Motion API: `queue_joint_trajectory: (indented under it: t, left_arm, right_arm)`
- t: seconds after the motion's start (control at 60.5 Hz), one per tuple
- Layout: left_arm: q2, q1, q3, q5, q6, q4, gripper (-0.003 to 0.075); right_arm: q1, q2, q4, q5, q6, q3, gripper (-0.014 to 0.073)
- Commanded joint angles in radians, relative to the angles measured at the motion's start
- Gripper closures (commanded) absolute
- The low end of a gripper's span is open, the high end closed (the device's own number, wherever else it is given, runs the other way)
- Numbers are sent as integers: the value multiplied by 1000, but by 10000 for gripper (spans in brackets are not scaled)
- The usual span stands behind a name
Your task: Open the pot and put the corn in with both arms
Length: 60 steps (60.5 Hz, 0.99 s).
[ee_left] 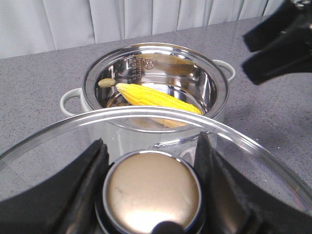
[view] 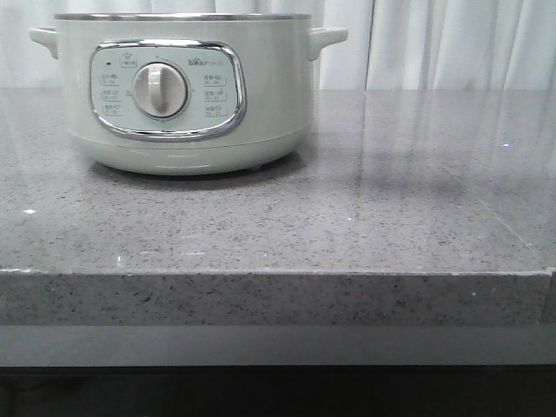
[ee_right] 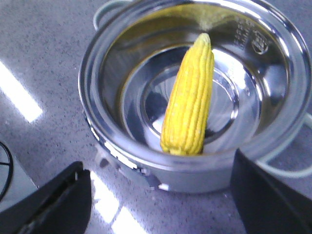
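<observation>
While the front view shows it from the side, the pot [view: 187,95] stands on the grey table [view: 347,226] toward ten o'clock, its inside hidden there. From the wrists the pot [ee_right: 195,97] is uncovered. The glass lid [ee_left: 63,141], partly out of frame, is held off by the left gripper [ee_left: 152,190], clamped on its knob [ee_left: 152,190]. The right gripper [ee_right: 161,200] is spread, holding nothing. The corn [ee_right: 189,105] lies inside the steel bowl

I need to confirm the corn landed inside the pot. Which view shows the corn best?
The right wrist view: the whole corn lies inside the pot. The left wrist view shows it partly behind the lid; the front view hides it.
</observation>
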Motion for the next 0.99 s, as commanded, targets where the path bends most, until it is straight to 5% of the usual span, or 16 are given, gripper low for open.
queue_joint_trajectory:
  t: [0.0, 0.38, 0.612, 0.976]
  left_arm:
    - [-4, 0, -38, -145, -7, -5, 567]
    - [-4, 0, -38, -145, -7, -5, 567]
    - [-4, 0, -38, -145, -7, -5, 567]
    - [-4, 0, -38, -145, -7, -5, 567]
  right_arm:
    - [-3, -116, -9, -45, 3, 52, -3]
    - [-3, -434, 0, -270, 3, 477, -3]
    - [-1, -628, 10, -599, -1, 737, -3]
    - [-1, -685, 10, -682, -1, 805, -3]
